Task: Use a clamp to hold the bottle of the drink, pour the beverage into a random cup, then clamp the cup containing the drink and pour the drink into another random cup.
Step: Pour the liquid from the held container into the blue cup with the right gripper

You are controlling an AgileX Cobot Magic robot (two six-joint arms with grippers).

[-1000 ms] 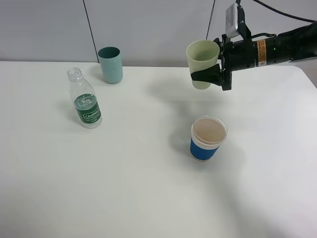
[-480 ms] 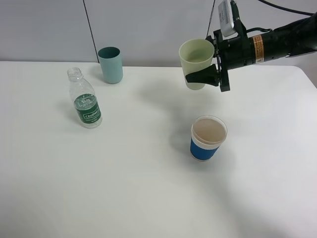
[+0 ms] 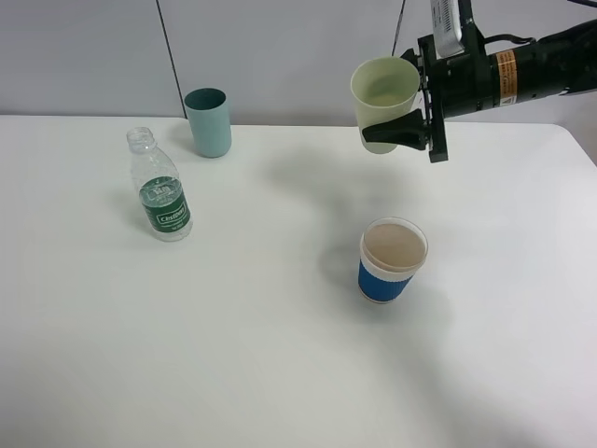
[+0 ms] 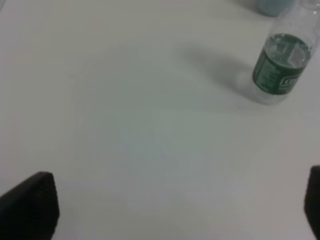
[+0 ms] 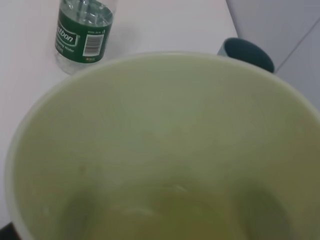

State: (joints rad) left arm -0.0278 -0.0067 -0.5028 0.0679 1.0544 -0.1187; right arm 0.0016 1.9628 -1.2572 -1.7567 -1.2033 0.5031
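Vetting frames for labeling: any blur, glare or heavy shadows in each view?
Exterior high: sharp, evenly lit, only soft shadows on the table beside the blue-sleeved paper cup and near the held pale yellow-green cup. Left wrist: soft overall, bottle label lettering smeared. Right wrist: that cup fills the frame, out of focus; the bottle behind is sharper.

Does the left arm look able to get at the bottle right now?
Likely yes: the left gripper is open, and only bare table lies between it and the upright bottle.
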